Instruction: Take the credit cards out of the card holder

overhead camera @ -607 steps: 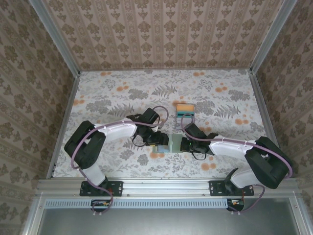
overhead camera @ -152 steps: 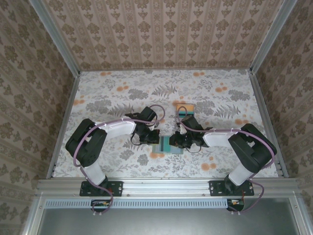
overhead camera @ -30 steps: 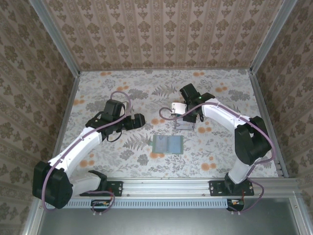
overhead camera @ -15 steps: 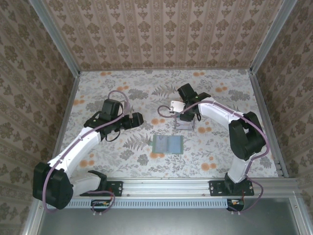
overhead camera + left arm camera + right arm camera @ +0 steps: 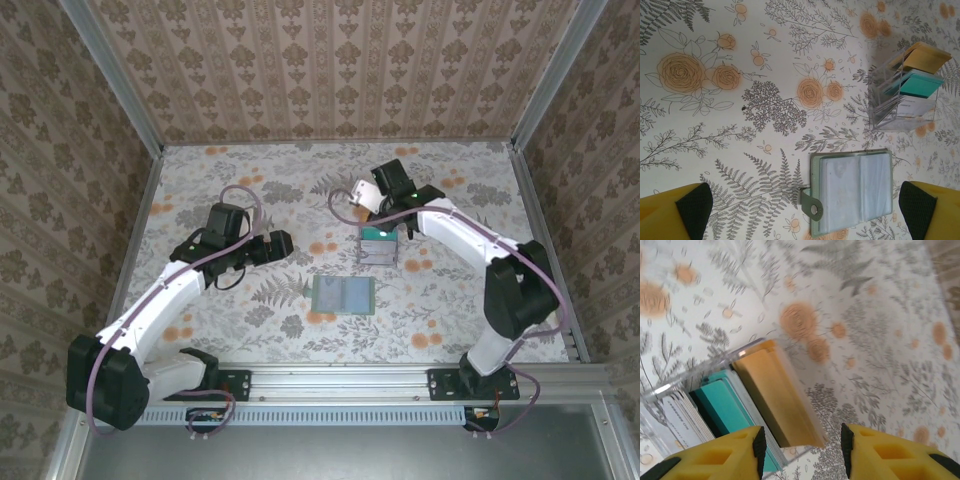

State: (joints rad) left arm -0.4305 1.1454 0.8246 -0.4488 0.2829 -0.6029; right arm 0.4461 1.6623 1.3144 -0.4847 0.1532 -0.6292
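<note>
**Open and holding nothing, over the flowered table [image 5: 200,180]**

We see the left arm [image 5: 170,290] stretched from the near left corner toward the middle of the table. The right arm [image 5: 460,235] bends in from the near right and ends over the far middle.

The left gripper [image 5: 805,192] hangs above the cloth, left of the task's things and apart from them. Its yellow fingers [image 5: 670,215] are spread to both bottom corners of the left wrist view, with nothing between them.

The right gripper [image 5: 802,432] hovers over the rack [image 5: 380,255]. Its jaws are parted partway and hold nothing, and we cannot tell that either one touches a card.

The card holder [image 5: 342,295] lies flat and folded open near the middle of the table, its pale inner face up. Its strap [image 5: 811,208] sticks out at the left edge.

Just beyond it on the far side, close but apart, stands the clear rack with the cards [image 5: 914,82] upright in it. The orange card [image 5: 775,395] is farthest, the teal card [image 5: 725,405] is in the middle, and the pale cards [image 5: 685,415] are nearest the holder.
</note>
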